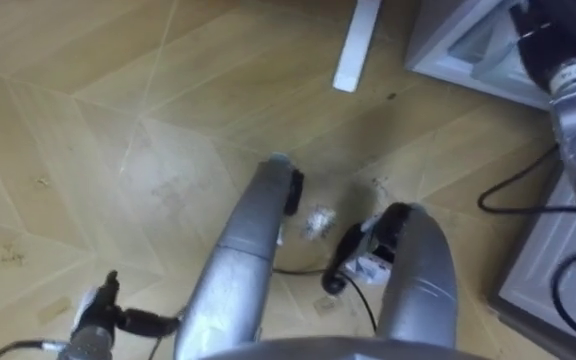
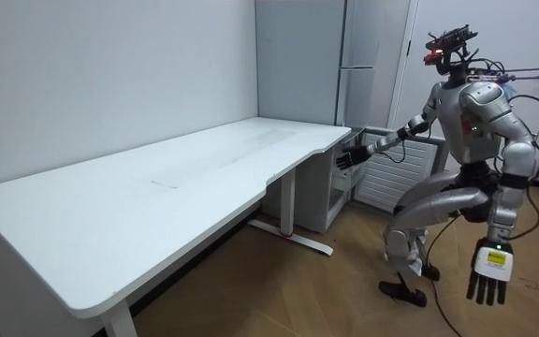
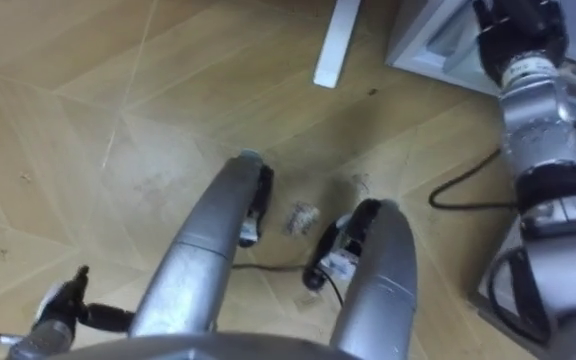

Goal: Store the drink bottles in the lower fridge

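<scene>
Crouched by the boxy, smooth grey fridge (image 1: 433,50), the right hand (image 3: 516,25) reaches in at 1 o'clock, fingers loose and grasping nothing. The left hand (image 2: 488,276) hangs flat, released. Where the drinks are I cannot tell. 2 risks: the hand knocking the fridge's hard edge, and a foot slipping on the slick wood floor (image 1: 118,120).

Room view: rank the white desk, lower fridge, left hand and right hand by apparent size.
1. white desk
2. lower fridge
3-4. left hand looks bigger than right hand, but it hangs nearer the camera, so that order is unsure.
</scene>
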{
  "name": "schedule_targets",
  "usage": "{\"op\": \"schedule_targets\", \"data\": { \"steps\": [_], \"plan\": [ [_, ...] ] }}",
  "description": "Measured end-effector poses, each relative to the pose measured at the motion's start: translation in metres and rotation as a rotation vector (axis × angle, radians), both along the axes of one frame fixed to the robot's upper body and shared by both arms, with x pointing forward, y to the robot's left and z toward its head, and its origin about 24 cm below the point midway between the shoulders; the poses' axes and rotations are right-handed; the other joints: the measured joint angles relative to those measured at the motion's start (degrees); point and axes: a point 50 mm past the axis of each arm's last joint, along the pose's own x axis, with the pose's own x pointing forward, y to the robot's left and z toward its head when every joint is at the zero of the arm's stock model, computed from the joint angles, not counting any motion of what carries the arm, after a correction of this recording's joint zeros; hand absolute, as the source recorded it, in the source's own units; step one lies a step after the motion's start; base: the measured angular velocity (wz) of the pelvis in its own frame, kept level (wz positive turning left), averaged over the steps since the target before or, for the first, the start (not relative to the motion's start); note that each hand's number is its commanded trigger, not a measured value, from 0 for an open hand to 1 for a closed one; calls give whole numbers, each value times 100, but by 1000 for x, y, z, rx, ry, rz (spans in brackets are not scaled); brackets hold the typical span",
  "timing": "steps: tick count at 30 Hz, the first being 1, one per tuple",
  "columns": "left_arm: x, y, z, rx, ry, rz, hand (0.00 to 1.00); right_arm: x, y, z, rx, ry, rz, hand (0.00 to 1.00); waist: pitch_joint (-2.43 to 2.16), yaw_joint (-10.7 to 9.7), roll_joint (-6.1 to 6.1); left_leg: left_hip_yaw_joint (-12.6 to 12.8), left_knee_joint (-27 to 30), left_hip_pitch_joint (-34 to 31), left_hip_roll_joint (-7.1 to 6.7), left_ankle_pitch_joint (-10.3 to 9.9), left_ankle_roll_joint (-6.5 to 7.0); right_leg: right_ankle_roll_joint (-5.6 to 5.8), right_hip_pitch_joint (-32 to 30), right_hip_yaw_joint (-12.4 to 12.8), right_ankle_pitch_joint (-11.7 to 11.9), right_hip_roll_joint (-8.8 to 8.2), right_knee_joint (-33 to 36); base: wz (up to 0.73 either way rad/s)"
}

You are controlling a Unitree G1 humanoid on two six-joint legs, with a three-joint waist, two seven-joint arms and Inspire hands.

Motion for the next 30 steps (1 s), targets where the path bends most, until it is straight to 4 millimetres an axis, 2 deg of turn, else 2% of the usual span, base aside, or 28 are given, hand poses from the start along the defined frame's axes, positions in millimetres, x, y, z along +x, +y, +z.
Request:
{"op": "schedule_targets", "data": {
  "steps": [3,5,7,10,13,14,20,26,30],
  "plan": [
    [-7,9,0,27,26,15,0,-10,-7,-8,-11,26,13,0,-4,-110,-1,-90,-342,386,6,33,-2,16,449,-132,107,93,-455,-1],
    [-11,17,2,51,37,17,0,-17,-15,-14,-28,53,8,0,-37,-208,-36,-105,-604,684,25,44,2,49,748,-171,180,150,-771,-5],
    [-11,20,3,61,39,17,0,-19,-17,-17,-49,66,16,0,-51,-272,-34,-92,-762,873,38,51,12,82,931,-186,224,192,-964,-8],
    [-6,21,5,63,9,8,0,-27,-18,-26,-50,93,23,0,-66,-282,-7,-91,-976,1089,133,58,21,87,1172,-215,352,312,-1310,-15],
    [0,21,6,62,-10,8,0,-29,-18,-28,-76,109,32,0,-77,-338,21,-71,-1178,1285,155,79,45,126,1354,-209,424,347,-1540,-7],
    [4,21,7,61,-22,7,0,-29,-18,-28,-79,111,34,0,-69,-336,67,-72,-1207,1320,209,80,47,134,1399,-214,451,381,-1615,-6],
    [12,16,6,42,-50,18,0,-38,-24,-37,-79,147,14,0,-72,-355,274,-63,-1288,1381,210,88,62,170,1435,-158,503,433,-1705,-3],
    [11,12,4,37,-43,27,0,-62,-29,-61,-56,230,-14,0,-82,-345,351,-9,-1340,1417,230,109,23,138,1415,-83,517,480,-1711,-4],
    [11,10,4,53,-49,39,0,-72,-31,-68,-48,258,-27,0,-85,-385,358,8,-1415,1434,225,153,16,126,1407,-62,539,476,-1756,-1]
  ]
}}
